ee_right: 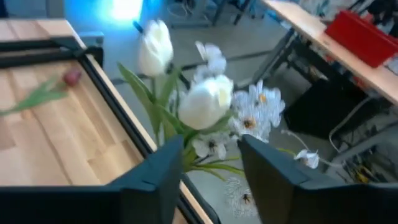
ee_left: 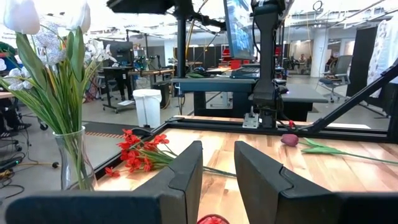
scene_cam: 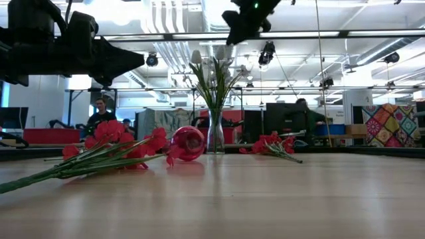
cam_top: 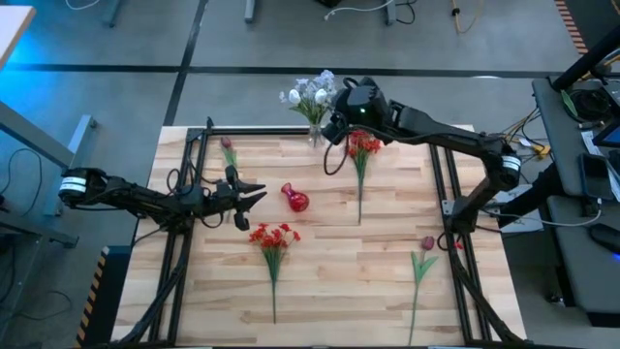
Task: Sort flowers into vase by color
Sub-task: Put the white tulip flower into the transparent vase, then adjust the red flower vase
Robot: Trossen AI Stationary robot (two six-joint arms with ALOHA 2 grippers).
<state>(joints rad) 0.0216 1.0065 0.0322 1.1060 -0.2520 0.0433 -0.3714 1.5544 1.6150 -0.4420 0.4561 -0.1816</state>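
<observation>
**Two robot arms over a table of artificial flowers, with a clear vase as the landmark**

A clear glass vase (cam_top: 314,131) stands at the far edge of a wooden table (cam_top: 387,281), holding white and pale-blue blossoms (cam_top: 310,94) on green stems.

The right gripper (cam_top: 338,127) hovers just beside the vase, close to the blossoms. Its fingers (ee_right: 273,177) are spread apart and hold nothing; the white flowers show between them in the right wrist view.

The left gripper (cam_top: 254,193) is well apart from the vase, nearer the table's middle. Its fingers (ee_left: 186,171) are also parted and empty. A small red glass vase (cam_top: 294,199) lies on its side just beside them.

Other flowers lie flat on the table. One red cluster (cam_top: 363,145) rests near the clear vase, under the right arm. A second red cluster (cam_top: 273,236) lies farther off, past the red vase. A dark pink tulip bud (cam_top: 229,144) lies along the far edge from the clear vase, on the left arm's side. Another pink tulip (cam_top: 427,242) lies far from the clear vase, at the right side.
</observation>
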